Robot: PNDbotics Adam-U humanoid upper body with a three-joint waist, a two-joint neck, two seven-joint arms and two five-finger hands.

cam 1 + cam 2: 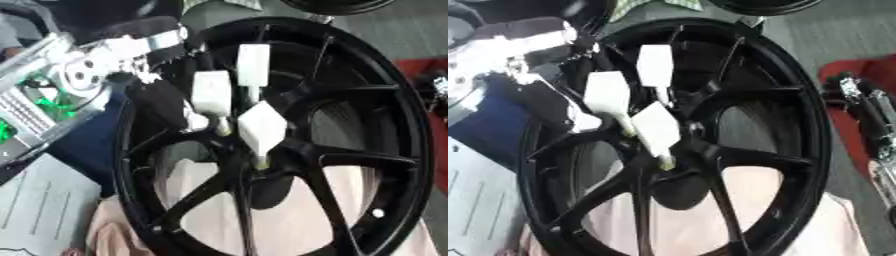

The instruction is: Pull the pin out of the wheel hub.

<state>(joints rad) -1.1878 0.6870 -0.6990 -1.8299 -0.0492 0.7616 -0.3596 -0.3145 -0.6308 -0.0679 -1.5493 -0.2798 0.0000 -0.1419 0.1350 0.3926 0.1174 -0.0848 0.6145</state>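
Left hand [214, 100] reaches over the wheel hub [262, 170], fingers open.

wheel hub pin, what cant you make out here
- Pin: the end inside the hub is hidden in both views; metal shafts under white blocks show at the centre of the black spoked wheel.
- Right hand: cut off by the right eye view's right edge; fingers unclear.

No text, label or number can be read anywhere.
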